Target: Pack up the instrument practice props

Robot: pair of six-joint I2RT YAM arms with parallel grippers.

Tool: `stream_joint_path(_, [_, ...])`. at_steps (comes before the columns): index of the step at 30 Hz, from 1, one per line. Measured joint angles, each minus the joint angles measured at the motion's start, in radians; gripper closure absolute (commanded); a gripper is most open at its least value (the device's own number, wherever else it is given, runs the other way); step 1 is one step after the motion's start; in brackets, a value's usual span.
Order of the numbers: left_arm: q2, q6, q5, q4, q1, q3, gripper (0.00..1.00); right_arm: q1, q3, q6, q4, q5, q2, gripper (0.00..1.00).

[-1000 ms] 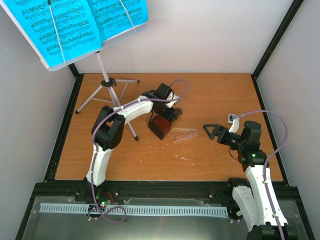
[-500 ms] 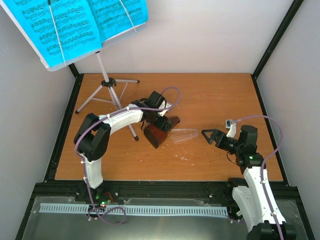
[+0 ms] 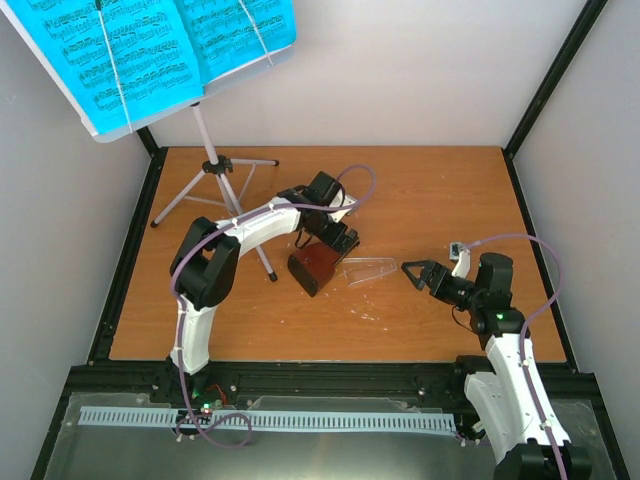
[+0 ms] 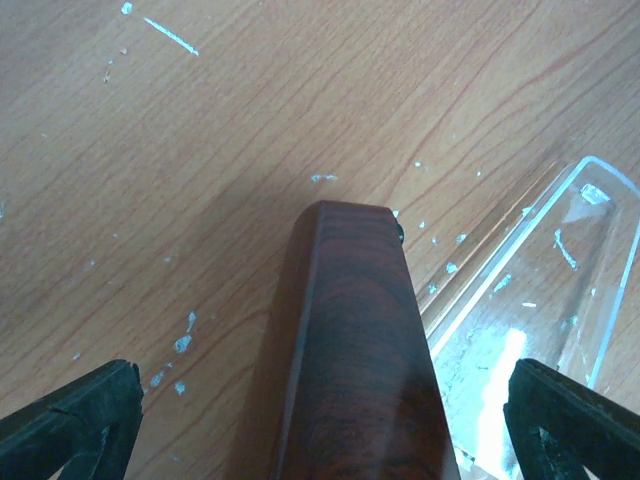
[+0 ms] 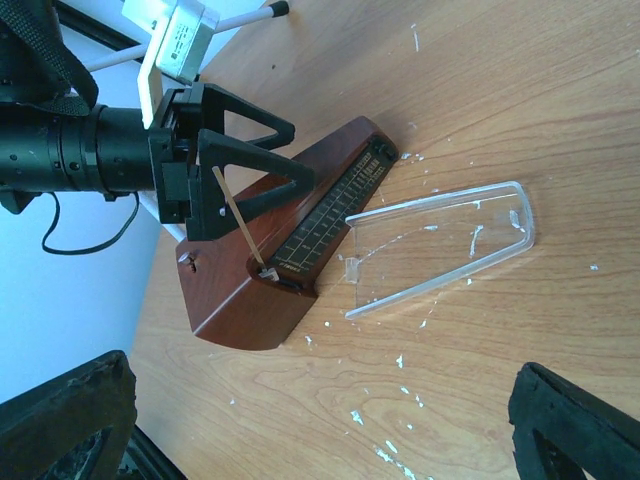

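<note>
The brown metronome (image 3: pixel 312 268) lies on its side on the table, its face turned toward the right arm and its pendulum rod (image 5: pixel 236 216) sticking up. Its clear cover (image 3: pixel 368 270) lies detached beside it. My left gripper (image 3: pixel 336 238) hangs open just above the metronome (image 4: pixel 355 350), one finger on each side, not touching it. My right gripper (image 3: pixel 414 272) is open and empty, a short way right of the cover (image 5: pixel 440 245). The cyan sheet music (image 3: pixel 150 50) rests on the silvery tripod stand (image 3: pixel 222 168) at the back left.
One leg of the stand (image 3: pixel 264 262) runs forward under my left arm, close to the metronome. Black frame rails (image 3: pixel 130 250) border the wooden table (image 3: pixel 450 190). White flecks are scattered over the wood near the cover.
My left gripper has opened wide and let go of the metronome, which now lies slightly nearer and to the left. My right gripper has sunk a little beside the clear cover.
</note>
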Motion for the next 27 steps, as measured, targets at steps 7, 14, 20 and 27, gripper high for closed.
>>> stream_joint_path(7, [0.002, 0.024, -0.002, -0.009, 0.0, -0.011, 0.0, 0.0, -0.001, 0.0, 0.0, -0.002, 0.0, 0.0])
stream_joint_path(14, [0.002, 0.056, -0.031, -0.015, -0.006, -0.033, 0.01, 0.0, -0.018, 0.001, 0.002, -0.009, 0.006, 0.0])
stream_joint_path(20, [0.002, 0.074, -0.031, -0.017, -0.008, -0.044, 0.01, 0.0, -0.022, 0.001, 0.007, -0.013, 0.029, 0.0])
stream_joint_path(27, [0.002, 0.086, -0.033, -0.012, -0.012, -0.053, 0.14, 0.0, -0.023, 0.001, 0.011, -0.016, 0.029, 0.0])
